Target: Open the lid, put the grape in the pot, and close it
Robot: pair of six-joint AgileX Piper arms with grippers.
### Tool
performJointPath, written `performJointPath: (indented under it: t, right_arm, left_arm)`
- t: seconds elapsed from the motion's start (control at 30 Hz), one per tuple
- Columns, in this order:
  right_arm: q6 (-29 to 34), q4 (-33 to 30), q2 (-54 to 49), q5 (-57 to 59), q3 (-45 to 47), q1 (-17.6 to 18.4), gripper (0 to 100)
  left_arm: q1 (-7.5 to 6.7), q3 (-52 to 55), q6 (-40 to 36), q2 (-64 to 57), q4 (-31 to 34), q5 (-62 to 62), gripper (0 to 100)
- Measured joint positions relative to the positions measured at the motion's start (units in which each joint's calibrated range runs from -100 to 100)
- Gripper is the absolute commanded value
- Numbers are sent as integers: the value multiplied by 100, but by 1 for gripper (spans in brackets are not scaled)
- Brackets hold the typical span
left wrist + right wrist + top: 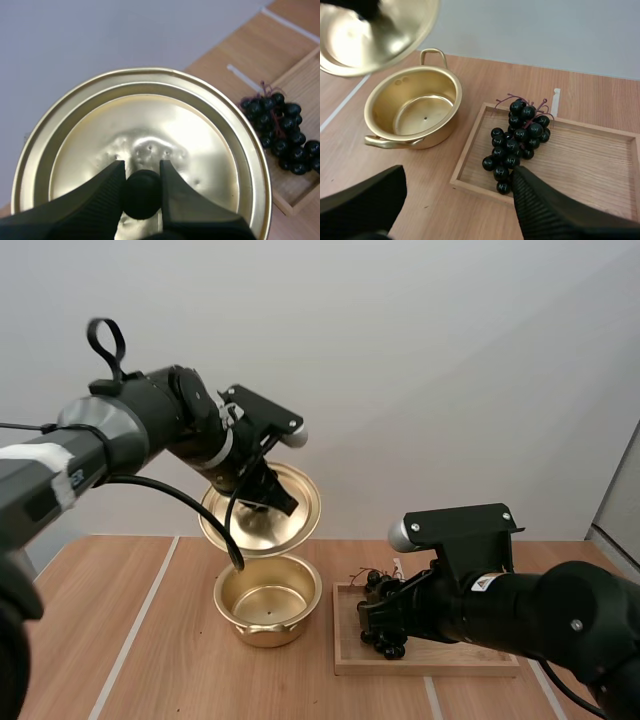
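Note:
My left gripper [270, 496] holds the golden lid [262, 512] tilted in the air, above and behind the open golden pot [268, 625]. In the left wrist view its fingers [107, 195] pinch the lid's black knob [142, 194] against the lid [150, 115]. The pot [440, 134] is empty. A bunch of dark grapes [517, 137] lies at the left end of the wooden tray [600, 165], to the right of the pot. My right gripper [459, 172] is open high above the tray, with its fingertips well above the bunch. Nothing is between its fingers.
The wooden tray [430, 658] lies close to the right of the pot on the wooden table [150, 660]. The grapes [280, 132] and the tray [295, 197] also show past the lid's rim. White strips [135, 625] run across the tabletop.

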Motion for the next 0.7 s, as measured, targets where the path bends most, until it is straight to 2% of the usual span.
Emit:
performJointPath:
  t: [0.23,0.33,0.43,0.47,0.7]
  right_arm:
    - [-148,41,1293,-1179,0,0,100]
    - [-236,51,2310,-1706,-161,26,100]
    - [-238,51,2852,-1869,-348,66,100]
    - [-258,77,3359,-2040,-573,94,100]
    - [-297,113,4280,-2437,-976,102,100]
  left_arm:
    - [0,-457,-95,-1164,95,193,0]
    - [0,-558,-97,-1542,95,254,0]
    - [0,-572,-97,-1765,95,270,0]
    - [0,-588,-97,-1842,95,294,0]
    - [0,-602,-107,-2632,104,418,0]
